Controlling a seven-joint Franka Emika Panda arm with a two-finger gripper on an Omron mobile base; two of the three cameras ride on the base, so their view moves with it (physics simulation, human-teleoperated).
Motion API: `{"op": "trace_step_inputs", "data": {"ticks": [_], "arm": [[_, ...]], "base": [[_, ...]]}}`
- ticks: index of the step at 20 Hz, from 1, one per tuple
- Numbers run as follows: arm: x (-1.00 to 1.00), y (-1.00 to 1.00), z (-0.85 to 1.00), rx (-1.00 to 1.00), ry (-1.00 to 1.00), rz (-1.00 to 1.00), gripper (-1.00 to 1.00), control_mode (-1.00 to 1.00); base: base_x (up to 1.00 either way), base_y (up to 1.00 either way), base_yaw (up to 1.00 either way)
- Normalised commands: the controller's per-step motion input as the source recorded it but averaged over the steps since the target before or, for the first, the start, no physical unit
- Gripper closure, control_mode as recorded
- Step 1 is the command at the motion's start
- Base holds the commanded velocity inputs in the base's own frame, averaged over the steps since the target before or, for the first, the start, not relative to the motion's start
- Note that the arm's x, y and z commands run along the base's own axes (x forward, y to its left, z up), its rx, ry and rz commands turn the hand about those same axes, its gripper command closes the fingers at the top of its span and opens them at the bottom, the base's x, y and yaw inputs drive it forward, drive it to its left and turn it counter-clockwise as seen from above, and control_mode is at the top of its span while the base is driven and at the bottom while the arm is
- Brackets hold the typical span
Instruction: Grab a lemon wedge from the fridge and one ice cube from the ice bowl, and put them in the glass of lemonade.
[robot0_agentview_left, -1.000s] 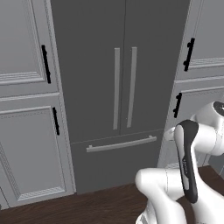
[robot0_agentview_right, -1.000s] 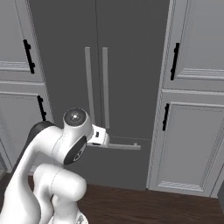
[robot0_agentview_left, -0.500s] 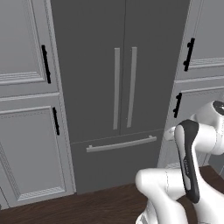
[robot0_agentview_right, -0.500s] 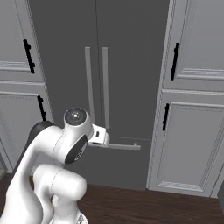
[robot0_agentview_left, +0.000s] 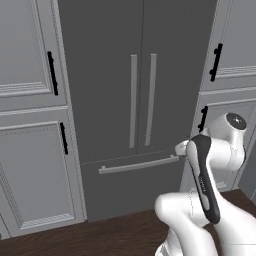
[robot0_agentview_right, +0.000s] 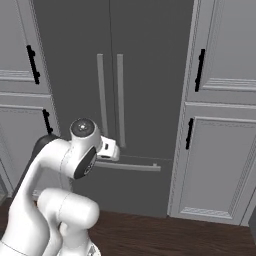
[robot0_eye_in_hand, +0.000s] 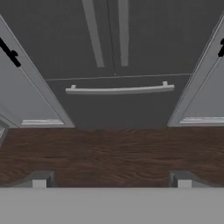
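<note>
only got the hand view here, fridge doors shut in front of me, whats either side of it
Observer: Light grey panelled cabinets flank the fridge, upper and lower, each with a black handle.
Operator: how high do the door handles go
Observer: The two vertical bar handles stand side by side mid-door, above the drawer handle.
Operator: where's the arm
Observer: Folded low before the drawer; the tool, jaws open, holds nothing.

The fridge (robot0_agentview_left: 145, 95) is standing shut at twelve o'clock — both doors barring the inside. Grey cabinets (robot0_agentview_left: 35, 125) are flanking it at ten and two, and dark wooden floor (robot0_eye_in_hand: 113, 153) is lying open before it.
</note>
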Motion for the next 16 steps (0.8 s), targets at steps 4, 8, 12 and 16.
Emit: {"op": "trace_step_inputs", "data": {"ticks": [4,8,12,16], "arm": [[1.00,0.94,-0.01,0.00,-0.02,0.00,-1.00,-1.00],[1.00,0.50,0.04,0.02,-0.11,0.00,-1.00,-1.00],[0.78,0.14,0.38,0.02,-0.19,-0.01,-1.00,-1.00],[0.57,0.00,0.81,0.07,-0.12,-0.05,-1.00,-1.00]], "base": [[0.00,0.00,0.00],[0.00,0.00,0.00],[0.00,0.00,0.00],[0.00,0.00,0.00]]}}
